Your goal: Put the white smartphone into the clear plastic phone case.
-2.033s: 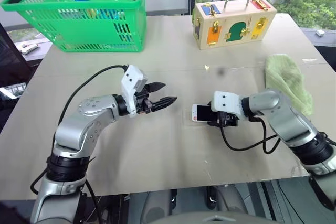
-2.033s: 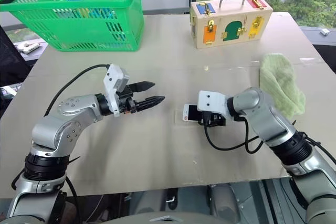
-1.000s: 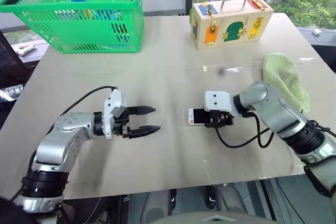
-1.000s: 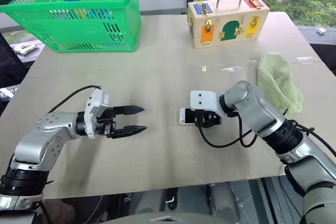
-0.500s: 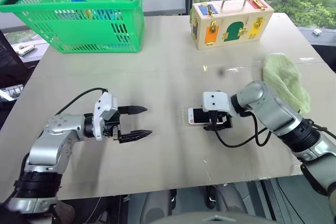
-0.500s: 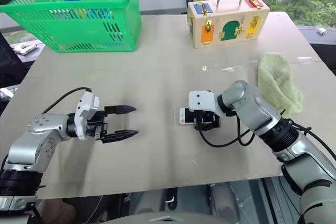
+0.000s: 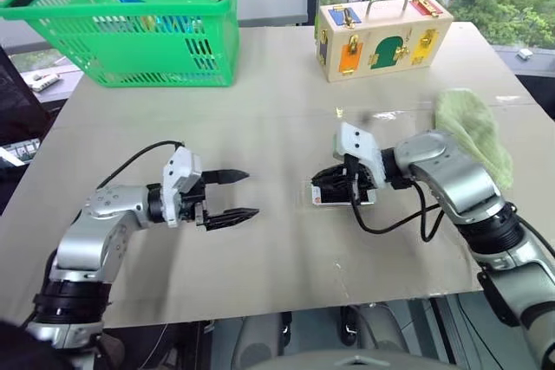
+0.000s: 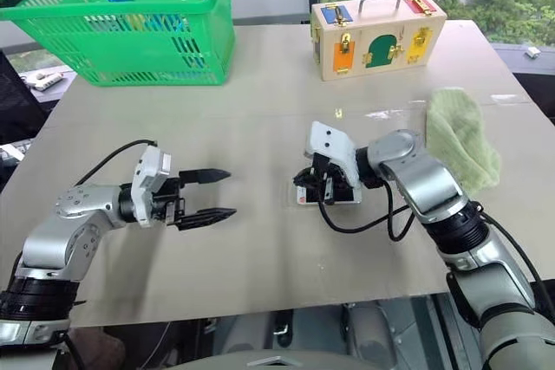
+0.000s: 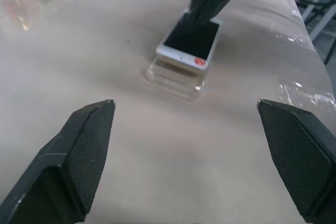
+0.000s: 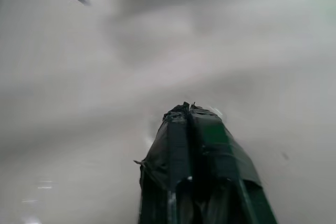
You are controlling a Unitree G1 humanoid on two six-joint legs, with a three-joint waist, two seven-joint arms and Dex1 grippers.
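Centrally on the beige table (image 7: 277,119), the white smartphone (image 9: 190,39) lies screen up, resting on the clear plastic phone case (image 9: 175,76), whose near end sticks out from under it. Over the phone, the right gripper (image 7: 323,181) has its two black fingers pressed together, tips down at the screen without pinching anything. Well apart on the other side, the left gripper (image 7: 236,194) points toward the phone with its fingers (image 9: 81,153) spread wide and empty.
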